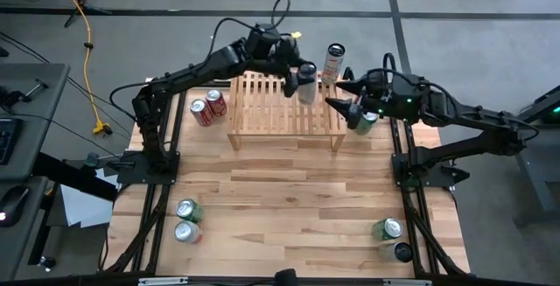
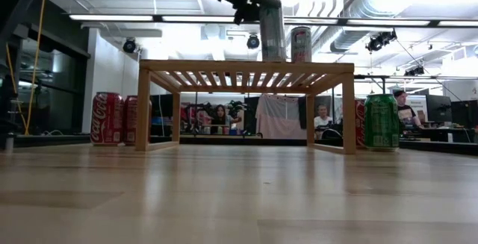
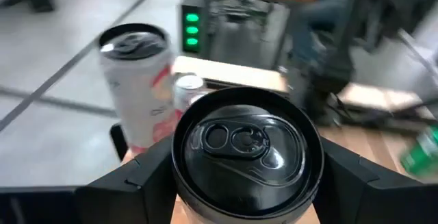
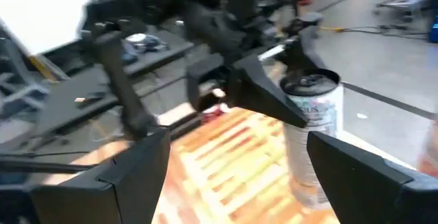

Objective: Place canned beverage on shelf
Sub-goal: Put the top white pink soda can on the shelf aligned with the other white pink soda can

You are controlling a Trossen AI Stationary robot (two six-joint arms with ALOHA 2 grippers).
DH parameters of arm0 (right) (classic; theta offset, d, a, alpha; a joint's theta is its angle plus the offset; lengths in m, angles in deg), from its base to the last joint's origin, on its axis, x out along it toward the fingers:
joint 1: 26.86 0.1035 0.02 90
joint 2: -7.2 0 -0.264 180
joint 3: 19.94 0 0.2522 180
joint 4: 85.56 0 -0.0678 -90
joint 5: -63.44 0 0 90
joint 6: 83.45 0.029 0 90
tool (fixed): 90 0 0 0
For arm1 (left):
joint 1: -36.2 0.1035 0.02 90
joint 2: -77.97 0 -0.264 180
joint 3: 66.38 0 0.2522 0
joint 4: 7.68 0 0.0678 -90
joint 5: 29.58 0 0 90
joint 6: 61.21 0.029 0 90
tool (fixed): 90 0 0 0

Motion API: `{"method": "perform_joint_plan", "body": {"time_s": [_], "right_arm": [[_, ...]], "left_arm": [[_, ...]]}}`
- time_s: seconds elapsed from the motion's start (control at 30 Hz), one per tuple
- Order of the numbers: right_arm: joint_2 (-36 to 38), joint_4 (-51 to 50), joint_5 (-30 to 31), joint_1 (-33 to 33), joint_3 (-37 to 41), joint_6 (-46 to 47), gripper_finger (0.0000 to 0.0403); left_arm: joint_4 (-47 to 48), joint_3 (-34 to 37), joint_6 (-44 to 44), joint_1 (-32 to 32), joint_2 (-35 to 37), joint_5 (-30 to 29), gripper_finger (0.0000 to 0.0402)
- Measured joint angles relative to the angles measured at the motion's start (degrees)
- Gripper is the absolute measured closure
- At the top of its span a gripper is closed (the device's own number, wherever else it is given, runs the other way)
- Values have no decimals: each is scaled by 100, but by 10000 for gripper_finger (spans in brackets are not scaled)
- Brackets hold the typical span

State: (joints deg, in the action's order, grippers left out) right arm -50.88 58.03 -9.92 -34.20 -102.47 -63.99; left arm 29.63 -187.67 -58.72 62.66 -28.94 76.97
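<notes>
A slim silver can with a black top [image 1: 306, 87] stands upright at the far right part of the light-wood shelf [image 1: 262, 115]. My left gripper [image 1: 303, 78] is shut on it. In the low view the can [image 2: 272, 35] has its base level with the slatted top [image 2: 224, 76]. A white and red can [image 1: 334, 60] stands on the shelf's far right corner, just beside it. My right gripper [image 1: 338, 102] is open and empty at the shelf's right end, its fingers [image 4: 137, 162] pointing toward the held can [image 4: 311, 135]. My left gripper pinches the can's upper side wall [image 3: 179, 183] between its two fingers [image 3: 147, 176], one on each side just below the black rim. It comes from above, slanting in from the table's left. The can stays upright; I cannot tell whether its base rests on the slats.
Two red cans [image 1: 208, 108] stand left of the shelf, and a green can [image 1: 366, 122] right of it, close under my right arm. A green can and a silver and red one stand near left; a green one [image 1: 388, 228] and a dark one [image 1: 401, 251] near right. People show in the room behind [image 2: 323, 117].
</notes>
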Motion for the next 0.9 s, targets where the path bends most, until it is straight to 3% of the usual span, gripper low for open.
{"method": "perform_joint_plan", "body": {"time_s": [0.2,0.33,0.47,0.63,0.9], "right_arm": [[-156,-639,731,-1,0,2,73],[-84,-716,1216,1,0,-51,73],[71,-999,1717,1,-121,-276,73],[244,-1186,2047,-1,-371,-501,73],[346,-1292,2086,-12,-542,-561,73]], "left_arm": [[-2,2,-812,-374,-14,-978,163],[-104,2,-836,-747,-14,-1897,163],[-781,-16,-779,-1044,-83,-2654,163],[-1511,-16,-890,-1156,-417,-2949,163],[-1685,-349,-1059,-1071,-994,-2929,163]]}}
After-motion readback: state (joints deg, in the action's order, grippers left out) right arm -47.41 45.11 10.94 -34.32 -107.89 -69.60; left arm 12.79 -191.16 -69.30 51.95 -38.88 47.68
